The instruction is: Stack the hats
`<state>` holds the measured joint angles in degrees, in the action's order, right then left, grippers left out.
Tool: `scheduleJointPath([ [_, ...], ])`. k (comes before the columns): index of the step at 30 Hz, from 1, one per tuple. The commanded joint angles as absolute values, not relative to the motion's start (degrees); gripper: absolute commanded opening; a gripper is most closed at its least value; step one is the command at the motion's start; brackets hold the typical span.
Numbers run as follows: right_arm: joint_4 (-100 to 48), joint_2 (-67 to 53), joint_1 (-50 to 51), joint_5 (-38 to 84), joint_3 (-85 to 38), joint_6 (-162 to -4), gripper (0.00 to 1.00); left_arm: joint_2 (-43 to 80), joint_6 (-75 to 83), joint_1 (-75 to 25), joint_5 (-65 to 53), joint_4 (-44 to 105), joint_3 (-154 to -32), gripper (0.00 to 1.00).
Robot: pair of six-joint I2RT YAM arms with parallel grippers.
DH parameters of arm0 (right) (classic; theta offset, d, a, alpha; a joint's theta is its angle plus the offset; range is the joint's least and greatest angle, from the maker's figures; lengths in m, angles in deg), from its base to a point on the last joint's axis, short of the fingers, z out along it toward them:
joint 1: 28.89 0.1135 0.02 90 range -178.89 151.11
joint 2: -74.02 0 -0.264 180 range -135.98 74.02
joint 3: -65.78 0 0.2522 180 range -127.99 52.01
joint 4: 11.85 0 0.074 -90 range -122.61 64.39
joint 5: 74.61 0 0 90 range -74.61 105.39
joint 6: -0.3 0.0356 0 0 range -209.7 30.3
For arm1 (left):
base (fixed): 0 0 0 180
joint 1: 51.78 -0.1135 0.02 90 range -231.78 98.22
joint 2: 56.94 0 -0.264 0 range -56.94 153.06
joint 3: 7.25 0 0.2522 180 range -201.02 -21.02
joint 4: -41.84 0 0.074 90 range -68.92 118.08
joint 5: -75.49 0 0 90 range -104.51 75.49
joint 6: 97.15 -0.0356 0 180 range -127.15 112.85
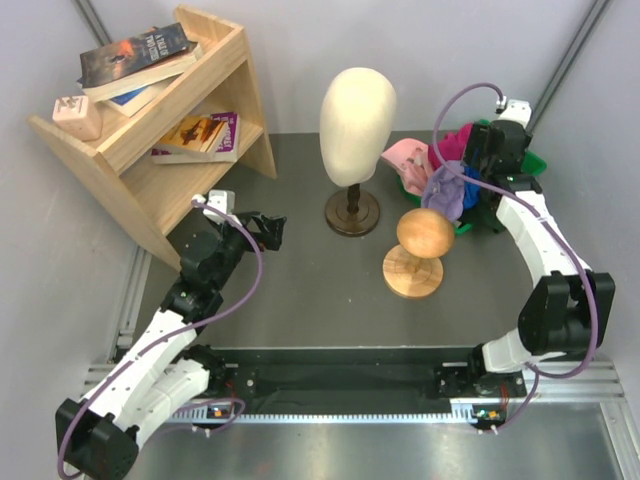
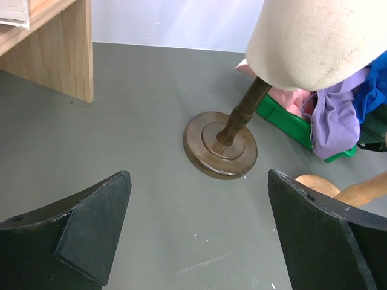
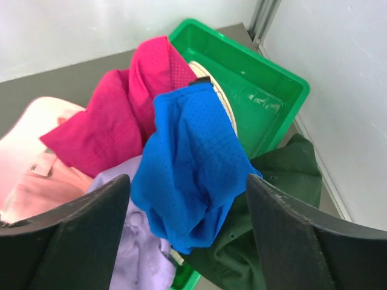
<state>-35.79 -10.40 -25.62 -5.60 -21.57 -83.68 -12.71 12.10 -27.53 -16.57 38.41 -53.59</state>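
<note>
The right end effector [image 3: 188, 178] hangs over the hats, which lie heaped in a green bin [image 3: 266, 96] at the far right corner of the worktop [image 1: 300, 290]. Its jaws stand wide, one finger on each side of the blue cap [image 3: 181, 139], whose crumpled crown rises between them. Whether the pads touch the cloth I cannot tell.

Left of the blue cap lies the magenta cap [image 3: 115, 121], with the pink cap [image 3: 30, 157] beyond it, spilling over the bin's left edge. The lavender cap [image 3: 133, 254] sits under the left finger, below the blue one. A dark green cloth [image 3: 284, 181] lies at the right, partly under the blue cap. A strip of cream fabric [image 3: 224, 109] shows behind the blue cap, against the bin's floor.

The left end effector [image 1: 265, 232] hangs high over the worktop at the left, just beside the foot of the shelf [image 1: 190, 130]. Its jaws are spread fully and hold nothing.

The head [image 1: 357, 110] stands upright on its dark round base [image 1: 352, 212] near the middle, bare. The knob stand [image 1: 420, 250] is just in front of the bin, also bare. Books [image 1: 135, 55] lie on the shelf.
</note>
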Motion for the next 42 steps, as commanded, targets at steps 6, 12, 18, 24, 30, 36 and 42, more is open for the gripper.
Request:
scheduleJointPath([
  [6, -32.56, -14.75, -27.39, -1.66, -22.25, -84.25, 0.64, -13.87, 11.57, -27.61, -18.11, 41.09, -53.1, 0.99],
  [12, -32.55, -16.33, -27.92, -0.69, -22.78, -85.13, 0.05, -13.79, 11.75, -27.61, -19.08, 40.91, -52.74, 0.99],
  [18, -33.43, -14.05, -30.37, -2.18, -25.85, -86.45, 0.0, -13.26, 11.92, -27.61, -19.43, 40.82, -52.92, 0.99],
  [24, -34.4, -12.82, -31.61, -5.17, -30.68, -88.47, 0.0, -13.08, 12.01, -27.61, -19.34, 40.82, -52.83, 0.99],
  [30, -34.66, -12.73, -31.88, -7.81, -32.44, -89.26, 0.0, -12.91, 12.01, -27.61, -19.43, 40.74, -52.83, 0.99],
  [36, -34.66, -12.47, -31.88, -11.68, -34.38, -93.21, 0.0, -12.56, 12.01, -27.61, -19.25, 40.65, -52.92, 0.99],
  [42, -34.49, -11.59, -31.88, -14.32, -37.19, -95.67, 0.0, -12.38, 11.66, -27.61, -19.87, 40.56, -53.01, 0.99],
])
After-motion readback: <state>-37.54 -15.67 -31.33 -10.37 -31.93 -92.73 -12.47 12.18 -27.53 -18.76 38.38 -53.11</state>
